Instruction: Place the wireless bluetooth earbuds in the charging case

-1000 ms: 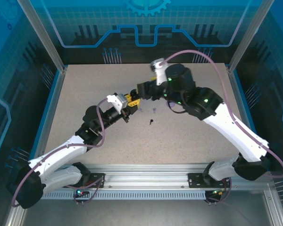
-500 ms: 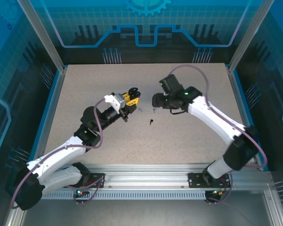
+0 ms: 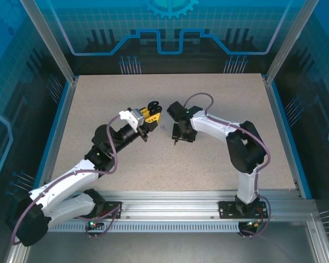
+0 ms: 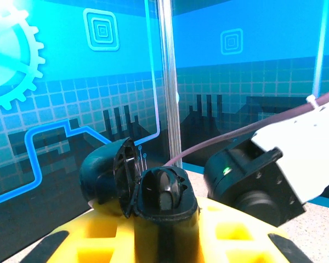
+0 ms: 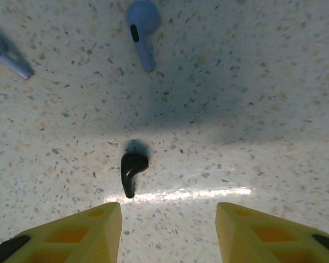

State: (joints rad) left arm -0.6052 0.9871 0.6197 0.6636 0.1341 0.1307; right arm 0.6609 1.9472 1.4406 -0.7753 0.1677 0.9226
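**Right gripper [image 5: 167,230] over a small black stemmed earbud [image 5: 132,171] on the speckled grey bench [image 5: 263,109]**

The black earbud lies on its side just ahead of the right gripper, whose yellow fingers stand apart with nothing between them. Two lavender stemmed earbuds lie beyond the black earbud, one [image 5: 142,27] nearly straight past it and the other [image 5: 5,55] off to one side. In the top view, to the left of the black earbud, the left gripper [image 3: 148,116] is clenched on a black round charging case [image 4: 164,189], whose lid seems hinged open.

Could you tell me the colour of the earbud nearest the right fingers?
Black; the earbud shows best in the right wrist view.
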